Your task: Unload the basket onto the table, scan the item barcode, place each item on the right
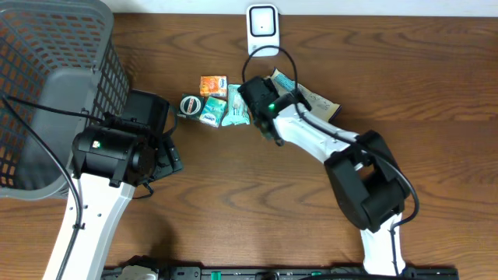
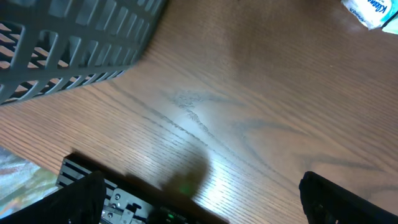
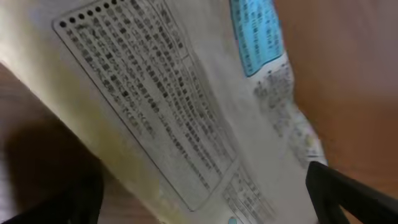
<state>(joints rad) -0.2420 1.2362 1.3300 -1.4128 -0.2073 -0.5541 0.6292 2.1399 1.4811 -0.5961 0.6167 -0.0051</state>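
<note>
printed packet lies on brown wooden table.

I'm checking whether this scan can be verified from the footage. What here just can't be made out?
- Pale packet: in the right wrist view its print is blurred, so no barcode can be picked out.
- Basket: overhead, cut off by the top and left edges.
- Orange packet: overhead, lettering too small to read.
</note>
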